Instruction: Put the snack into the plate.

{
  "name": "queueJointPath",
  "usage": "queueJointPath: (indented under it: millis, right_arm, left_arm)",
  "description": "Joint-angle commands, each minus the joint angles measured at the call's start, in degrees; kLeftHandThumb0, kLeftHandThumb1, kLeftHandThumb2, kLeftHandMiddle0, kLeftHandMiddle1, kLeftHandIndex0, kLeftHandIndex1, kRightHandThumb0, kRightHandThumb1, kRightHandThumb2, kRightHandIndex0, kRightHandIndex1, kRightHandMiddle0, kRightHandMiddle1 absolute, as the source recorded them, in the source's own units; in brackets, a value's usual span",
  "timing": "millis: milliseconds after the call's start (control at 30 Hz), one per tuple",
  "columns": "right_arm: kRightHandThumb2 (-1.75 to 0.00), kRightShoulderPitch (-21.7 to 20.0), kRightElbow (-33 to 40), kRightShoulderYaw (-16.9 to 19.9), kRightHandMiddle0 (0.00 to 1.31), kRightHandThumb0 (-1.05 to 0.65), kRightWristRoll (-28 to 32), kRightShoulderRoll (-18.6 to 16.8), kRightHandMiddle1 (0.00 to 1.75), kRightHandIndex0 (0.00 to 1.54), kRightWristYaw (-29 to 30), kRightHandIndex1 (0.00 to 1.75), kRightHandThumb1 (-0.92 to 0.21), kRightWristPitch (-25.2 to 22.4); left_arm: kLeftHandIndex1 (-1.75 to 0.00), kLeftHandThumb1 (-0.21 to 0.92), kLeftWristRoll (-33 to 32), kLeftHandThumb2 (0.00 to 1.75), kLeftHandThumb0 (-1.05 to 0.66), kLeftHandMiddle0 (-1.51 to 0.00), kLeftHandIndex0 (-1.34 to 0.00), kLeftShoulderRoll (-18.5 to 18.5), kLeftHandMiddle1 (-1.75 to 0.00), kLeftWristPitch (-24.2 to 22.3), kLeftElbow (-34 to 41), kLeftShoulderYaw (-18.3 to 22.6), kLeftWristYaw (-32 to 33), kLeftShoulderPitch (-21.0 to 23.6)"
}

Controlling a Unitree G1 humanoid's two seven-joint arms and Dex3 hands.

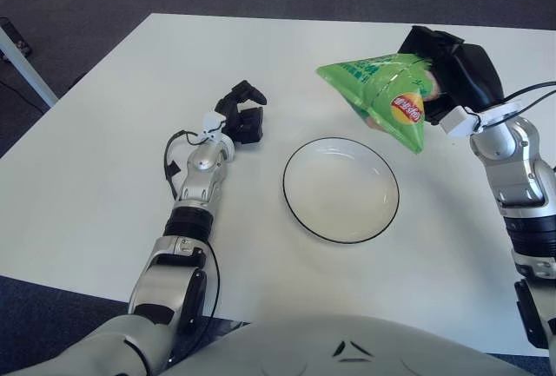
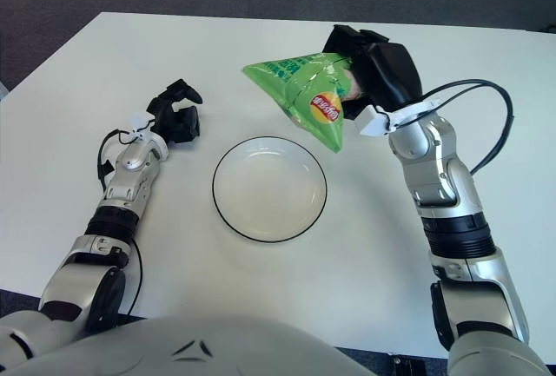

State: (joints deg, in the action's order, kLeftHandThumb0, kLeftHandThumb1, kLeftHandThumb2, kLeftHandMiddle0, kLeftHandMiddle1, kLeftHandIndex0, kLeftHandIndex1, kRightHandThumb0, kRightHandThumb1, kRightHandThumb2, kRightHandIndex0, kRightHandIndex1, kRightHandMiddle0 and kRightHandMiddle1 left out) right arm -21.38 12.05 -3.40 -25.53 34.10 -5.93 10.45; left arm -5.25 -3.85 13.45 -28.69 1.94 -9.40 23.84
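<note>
Although the black-rimmed white plate (image 1: pixel 340 189) lies bare on the white table (image 1: pixel 104 159), the harder half of the job looks done: the snack is off the table and in hand. Just below and to the left of the right hand (image 1: pixel 447 72), the plate has nothing in it. The right hand's fingers are closed on the back edge of the green chip bag (image 1: pixel 378 98), which hangs in the air, tilted, with its lower corner pointing down toward the plate's far right rim. By my reading, what is left is to carry the bag a little further left and nearer, over the dish, lower it and let go. The left hand (image 1: pixel 243 115) shows to the left of the plate, fingers curled and holding nothing.
</note>
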Motion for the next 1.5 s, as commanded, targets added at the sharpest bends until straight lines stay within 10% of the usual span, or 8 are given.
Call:
queueJointPath:
  millis: [0,400,1067,1467]
  right_arm:
    - [-1.68,0.3,2.8,-0.4,0.63,0.00,3.0,-1.1,1.75,0.89,-3.3,1.67,0.02,-0.5]
    - [-1.63,1.2,5.9,-1.6,0.60,0.00,14.1,-3.5,1.75,0.88,-13.8,1.65,-0.02,-0.3]
    - [-1.64,-0.5,4.3,-4.6,0.60,0.00,13.1,-2.9,1.75,0.82,-20.9,1.73,-0.04,4.8]
    - [-1.61,-0.5,10.8,-5.5,0.68,-0.01,12.5,0.1,1.58,0.85,-29.7,1.74,-0.02,-5.4]
  left_arm:
    - [-1.75,0.43,0.2,1.18,-0.44,-1.09,-0.52,1.4,-1.75,-0.2,-1.8,-0.4,-0.1,-3.9]
    - [-1.75,0.44,0.3,1.17,-0.44,-1.10,-0.52,1.6,-1.75,0.1,-1.5,-0.9,0.2,-4.2]
    - [-1.75,0.43,0.5,1.17,-0.44,-1.13,-0.52,2.3,-1.75,0.0,-0.8,-1.0,1.0,-4.4]
    - [-1.75,0.43,0.7,1.18,-0.44,-1.13,-0.52,2.3,-1.75,0.2,-0.5,-1.1,1.2,-4.5]
